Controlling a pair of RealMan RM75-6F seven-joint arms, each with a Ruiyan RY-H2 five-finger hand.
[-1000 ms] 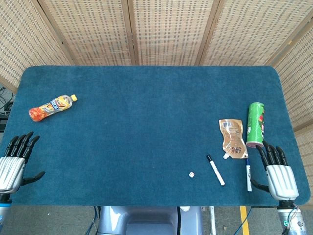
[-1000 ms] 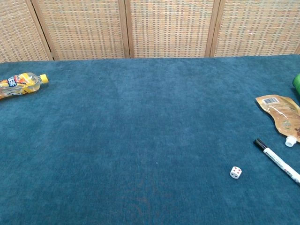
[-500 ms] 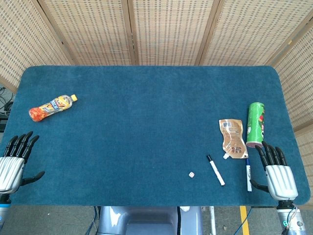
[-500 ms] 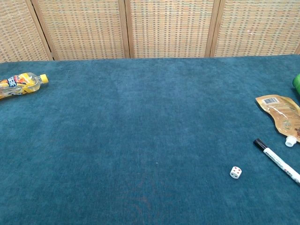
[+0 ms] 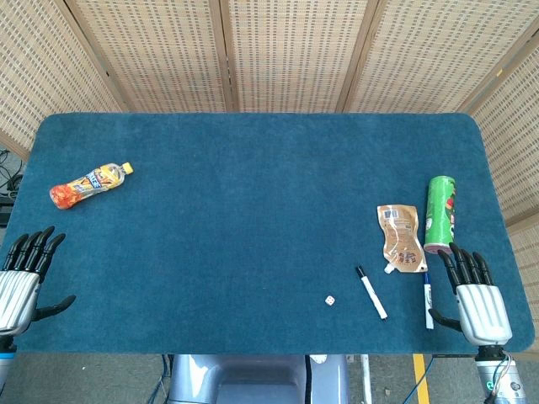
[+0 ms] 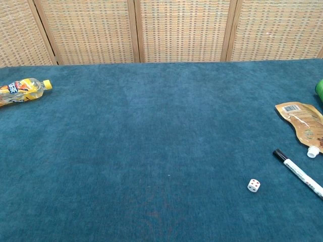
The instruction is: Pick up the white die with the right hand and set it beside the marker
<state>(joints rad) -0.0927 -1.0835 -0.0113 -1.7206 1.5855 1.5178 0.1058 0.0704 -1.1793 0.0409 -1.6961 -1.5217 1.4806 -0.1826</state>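
Observation:
A small white die (image 5: 330, 300) (image 6: 254, 185) lies on the blue table near the front edge. Just right of it lies a white marker with a black cap (image 5: 370, 292) (image 6: 299, 173), slanting toward the front right. A second marker with a blue cap (image 5: 427, 300) lies farther right, next to my right hand (image 5: 477, 300). That hand hovers over the table's front right corner, fingers spread, holding nothing. My left hand (image 5: 20, 278) hovers open over the front left edge. Neither hand shows in the chest view.
A tan spouted pouch (image 5: 400, 238) (image 6: 304, 122) and a green chip can (image 5: 440, 214) lie behind the markers on the right. An orange drink bottle (image 5: 89, 183) (image 6: 22, 89) lies at the far left. Woven screens stand behind the table.
Both hands have stayed in place. The die and markers have not moved.

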